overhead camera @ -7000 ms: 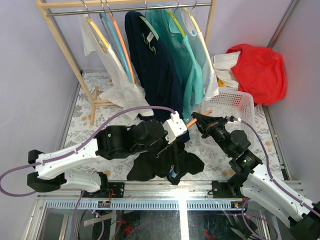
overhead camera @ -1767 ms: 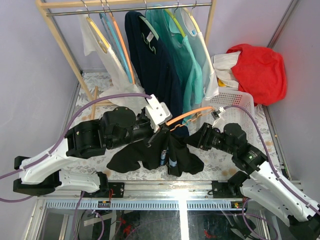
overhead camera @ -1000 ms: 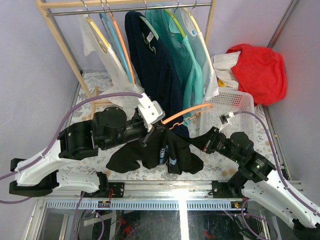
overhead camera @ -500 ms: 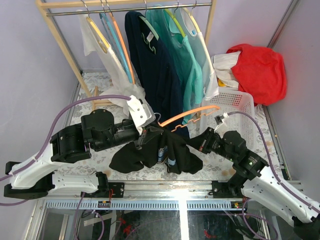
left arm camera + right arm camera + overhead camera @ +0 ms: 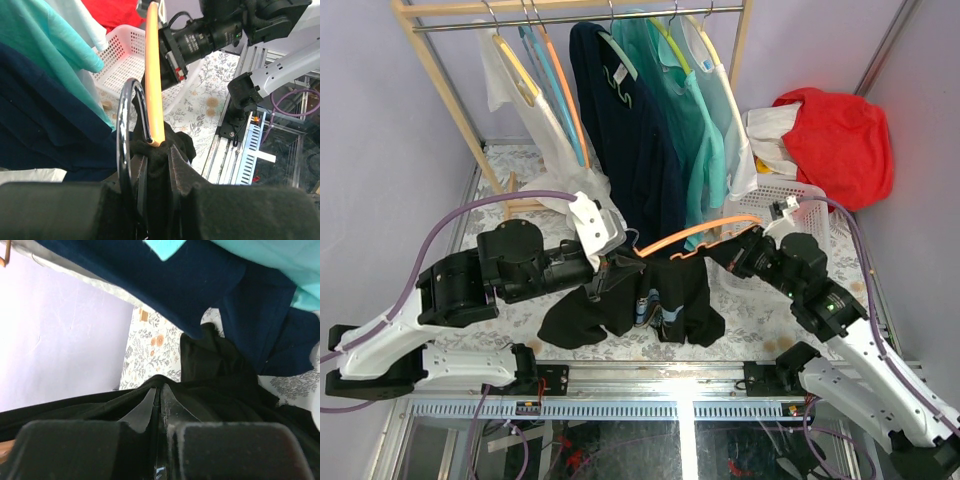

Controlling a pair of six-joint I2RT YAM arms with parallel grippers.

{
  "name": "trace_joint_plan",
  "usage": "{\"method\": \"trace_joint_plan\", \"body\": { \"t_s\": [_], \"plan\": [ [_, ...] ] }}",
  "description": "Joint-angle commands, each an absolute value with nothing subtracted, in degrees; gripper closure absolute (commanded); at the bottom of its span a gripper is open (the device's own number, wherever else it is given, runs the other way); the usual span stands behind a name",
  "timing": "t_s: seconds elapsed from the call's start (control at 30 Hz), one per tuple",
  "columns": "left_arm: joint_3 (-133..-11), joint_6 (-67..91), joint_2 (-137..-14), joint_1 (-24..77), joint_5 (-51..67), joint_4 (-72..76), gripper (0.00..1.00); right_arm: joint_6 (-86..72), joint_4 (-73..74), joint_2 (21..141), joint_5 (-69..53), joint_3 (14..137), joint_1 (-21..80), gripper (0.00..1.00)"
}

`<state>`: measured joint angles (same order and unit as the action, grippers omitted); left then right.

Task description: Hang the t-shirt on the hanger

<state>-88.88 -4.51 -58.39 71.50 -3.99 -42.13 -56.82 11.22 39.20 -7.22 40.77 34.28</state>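
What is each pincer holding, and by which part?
Left pincer: orange hanger at its hook base, with t-shirt fabric. Right pincer: a fold of the t-shirt near the hanger's tip.

Arms reaching toward centre, left tool [image 5: 611, 268] and right tool [image 5: 723, 256] both clamped on t-shirt [image 5: 682, 302]

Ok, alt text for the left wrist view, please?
The left gripper pinches the black t-shirt where the orange hanger enters it, wire hook looped beside. Behind stand a white basket and the right arm.
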Motion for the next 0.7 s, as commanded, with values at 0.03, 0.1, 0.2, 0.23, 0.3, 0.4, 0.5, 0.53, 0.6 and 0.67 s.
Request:
{"method": "trace_joint_plan", "body": {
  "t_s": [0.03, 0.1, 0.2, 0.23, 0.3, 0.4, 0.5, 0.53, 0.6, 0.67],
  "plan": [
    [-87.5, -3.3, -55.3, 71.2, -5.9, -38.7, 1.00, -52.2, 16.5, 36.5, -8.7, 44.8, 30.6, 1.00],
    [-87.0, -3.0, -54.9, 71.2, -6.3, -38.9, 1.00, -51.1, 18.3, 35.8, -7.7, 45.4, 30.2, 1.00],
    [-86.7, -2.7, -54.7, 71.1, -6.7, -39.7, 1.00, -48.8, 21.9, 34.9, -5.0, 47.2, 30.1, 1.00],
    [-86.6, -2.5, -54.8, 71.1, -6.6, -40.1, 1.00, -48.0, 23.1, 34.9, -4.3, 48.1, 30.1, 1.00],
    [-86.3, -2.3, -54.8, 71.1, -6.3, -40.3, 1.00, -46.3, 25.6, 35.2, -3.2, 50.4, 30.1, 1.00],
    [-85.7, -1.9, -54.6, 71.2, -6.3, -40.9, 1.00, -44.1, 29.1, 36.0, -1.4, 53.8, 30.1, 1.00],
    [-85.2, -1.5, -54.1, 71.2, -6.1, -41.2, 1.00, -42.0, 32.2, 36.8, 0.3, 56.8, 30.1, 1.00],
    [-85.1, -1.3, -54.0, 71.2, -6.0, -41.3, 1.00, -41.4, 32.8, 37.1, 0.7, 57.3, 30.1, 1.00],
    [-85.0, -1.1, -53.6, 71.2, -5.9, -41.4, 1.00, -40.3, 34.2, 37.4, 1.8, 58.4, 30.1, 1.00],
    [-85.0, -0.9, -53.3, 71.1, -5.9, -41.9, 1.00, -39.6, 35.0, 37.5, 2.9, 59.1, 30.1, 1.00]
  ]
}}
